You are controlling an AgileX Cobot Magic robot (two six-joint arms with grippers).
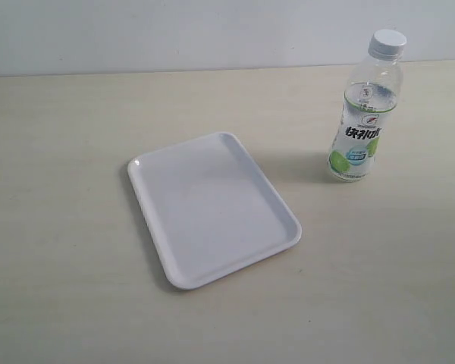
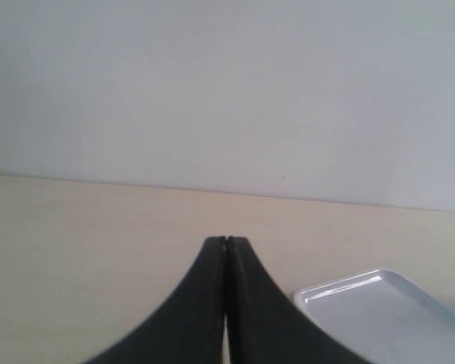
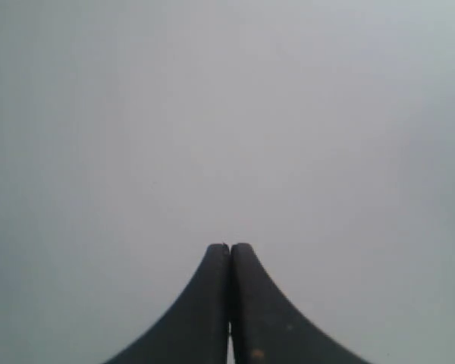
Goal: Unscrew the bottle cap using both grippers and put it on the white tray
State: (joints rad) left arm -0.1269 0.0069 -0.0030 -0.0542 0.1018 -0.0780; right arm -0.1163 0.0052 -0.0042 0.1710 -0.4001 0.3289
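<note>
Nearest the exterior camera lies the white tray [image 1: 212, 212], glossy and skewed on the pale table [image 1: 61, 227]. To its far right, apart from it, the bottle [image 1: 362, 129] stands upright, clear with a green-and-white label, the bottle cap [image 1: 387, 44] white on its neck. Only the wrist views show the arms: the left gripper [image 2: 226, 241] is pinched together and empty near a tray corner; the right gripper [image 3: 229, 247], likewise closed and empty, faces a grey wall [image 3: 227, 114].
</note>
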